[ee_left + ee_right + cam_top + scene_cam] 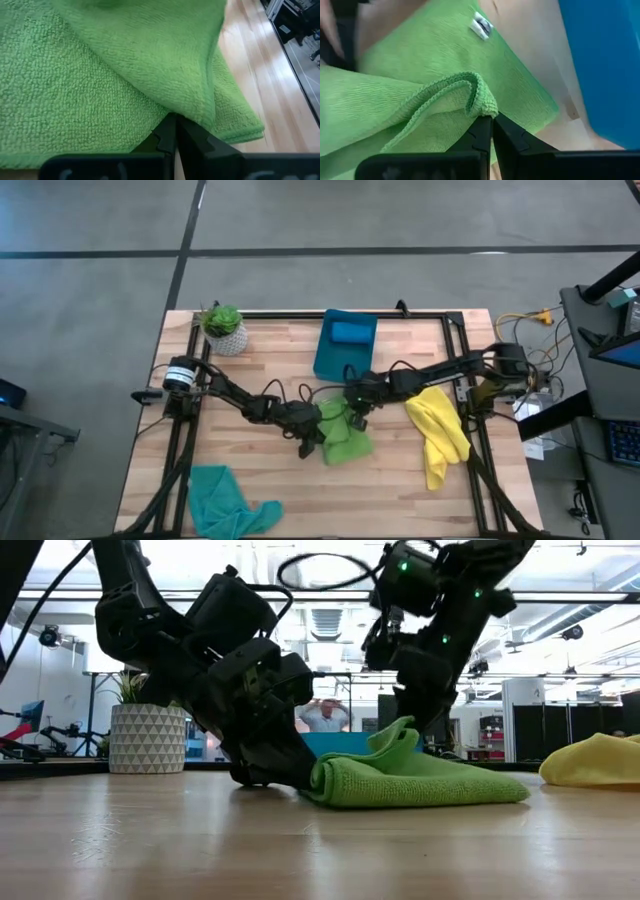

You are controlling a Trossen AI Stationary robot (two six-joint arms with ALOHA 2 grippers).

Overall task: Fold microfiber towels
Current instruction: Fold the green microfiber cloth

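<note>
Two hands meet at the lime green towel (345, 435) near the middle of the bench (270, 490). The left hand (312, 442) is low at the towel's left edge, its fingers (167, 135) pressed together on a fold of the green cloth, as the left wrist view shows. The right hand (357, 416) comes down on the towel's far edge, fingers (492, 132) likewise closed and pinching a hemmed corner that curls up above them. In the low view that pinched corner stands up as a small peak above the rest of the towel (415, 780), which lies doubled and mostly flat on the wood. A small white label (481, 26) shows on the flat part of the cloth in the right wrist view.

The yellow towel (438, 432) lies crumpled just to the right of the green one, apart from it. The teal towel (225, 500) sits bunched at the near left corner of the bench, well away from both hands. A blue towel (350, 333) rests in the teal-blue bin (330, 360) at the far edge, just behind the right hand. A potted plant (224, 328) in a white patterned pot stands at the far left corner. In the low view a person (324, 716) shows far off in the room beyond.
</note>
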